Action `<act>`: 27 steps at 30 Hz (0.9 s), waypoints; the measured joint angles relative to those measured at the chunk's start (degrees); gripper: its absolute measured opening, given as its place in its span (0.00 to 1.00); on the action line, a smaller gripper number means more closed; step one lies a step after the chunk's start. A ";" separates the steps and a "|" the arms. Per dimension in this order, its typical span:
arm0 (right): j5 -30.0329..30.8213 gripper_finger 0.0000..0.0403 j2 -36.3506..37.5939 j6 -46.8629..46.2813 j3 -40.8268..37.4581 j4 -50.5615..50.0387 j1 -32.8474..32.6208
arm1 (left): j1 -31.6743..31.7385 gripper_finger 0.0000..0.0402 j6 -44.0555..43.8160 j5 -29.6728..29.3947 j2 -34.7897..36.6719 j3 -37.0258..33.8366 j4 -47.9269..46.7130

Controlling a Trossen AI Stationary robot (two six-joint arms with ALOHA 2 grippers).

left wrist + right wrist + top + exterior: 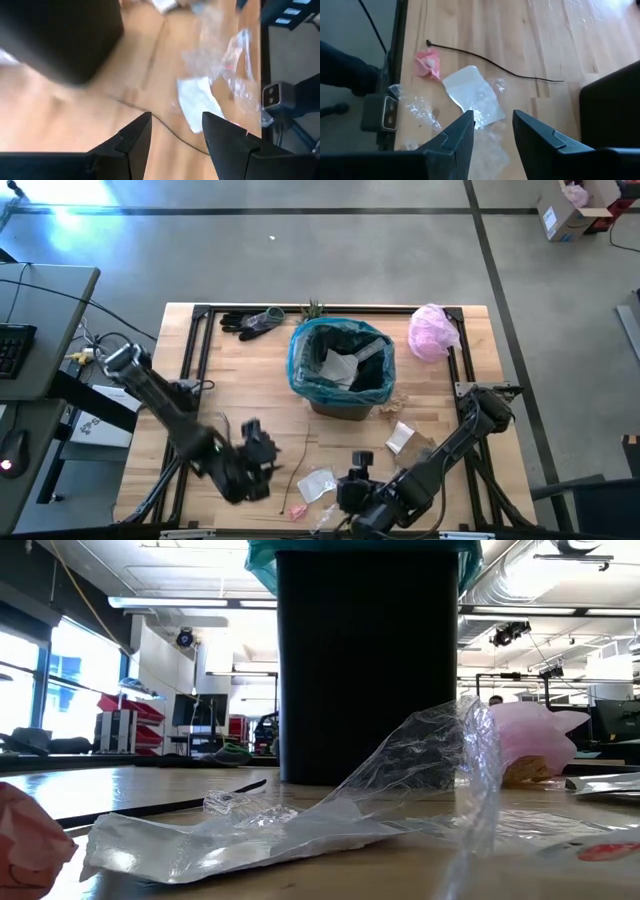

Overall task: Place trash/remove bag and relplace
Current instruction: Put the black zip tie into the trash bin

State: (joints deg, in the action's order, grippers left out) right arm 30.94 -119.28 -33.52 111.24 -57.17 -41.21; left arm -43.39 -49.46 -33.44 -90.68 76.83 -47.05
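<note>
At the near edge of the wooden table (250, 370) my two grippers hover well above a scatter of litter: my left gripper (262, 452) sits near-left of centre with its fingers (135, 137) spread apart and nothing between them, and my right gripper (357, 476) sits just right of it, close to the near rail, its fingers (462, 132) also parted with a gap and pinching nothing. Between them on the boards lies a white paper scrap (316, 483), flat and partly covered by a crumpled clear plastic wrapper (300, 815) that in the low view rises in a glossy fold in front of the bin. A small pink crumpled scrap (427, 62) lies at the near edge beside the black frame rail, and a thin dark cable tie (490, 62) runs front to back on the wood just left of the paper. Farther right, another small white scrap (399, 437) rests on the table near my right arm, with a brownish lump (384, 402) just beside the bin's near-right corner. The black bin (365, 670) stands upright at the far middle of the table, lined with the teal bag (300, 365), whose rim is folded over the bin's edge; pale scraps (340, 365) already lie inside it. A pale pink plastic bag (432, 332) sits bunched to the right of the bin, dark gloves (250, 322) lie at the far left of it, and a small green plant (314, 308) stands just behind the bin
</note>
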 joint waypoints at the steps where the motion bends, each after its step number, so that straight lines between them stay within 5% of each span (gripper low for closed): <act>1: 0.06 0.30 0.00 -0.02 -0.27 0.12 -0.02 | -0.51 0.39 -2.89 0.30 -1.88 -1.02 1.30; 11: 0.49 0.30 -0.02 -0.94 -0.48 -0.67 -0.20 | -0.75 0.39 -14.77 3.18 -21.11 3.10 6.34; 20: 1.62 0.30 -0.02 -0.96 -0.50 -0.63 -0.85 | 0.88 0.37 -24.00 7.65 -29.30 4.87 3.76; 27: 2.07 0.30 -0.02 -1.16 -0.52 -0.56 -1.92 | 1.59 0.24 -23.12 9.58 -32.74 5.23 2.49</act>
State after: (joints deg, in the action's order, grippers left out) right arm 33.01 -119.31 -34.68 110.72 -57.73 -43.13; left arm -41.80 -72.58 -23.86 -123.41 82.06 -44.56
